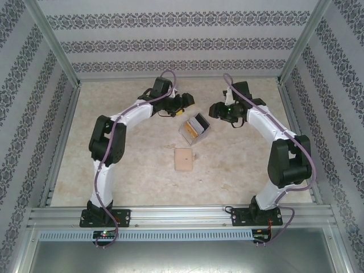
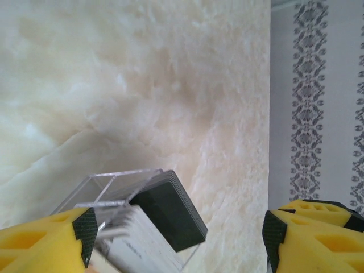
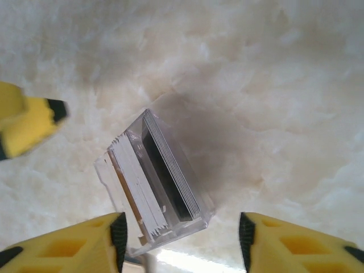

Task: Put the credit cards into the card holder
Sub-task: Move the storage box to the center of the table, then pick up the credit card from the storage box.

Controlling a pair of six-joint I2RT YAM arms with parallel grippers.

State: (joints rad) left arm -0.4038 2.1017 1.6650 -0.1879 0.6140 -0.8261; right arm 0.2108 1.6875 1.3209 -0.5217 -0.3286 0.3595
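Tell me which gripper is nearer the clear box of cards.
Left, narrowly. The left gripper hangs at the far-left corner of the clear box, almost against its wall; the right gripper hovers off its far-right side.

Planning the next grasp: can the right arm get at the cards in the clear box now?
Probably yes: the right pincer hangs open beside the clear box, and the credit cards stand edge-up, uncovered. The left pincer close by may crowd it.
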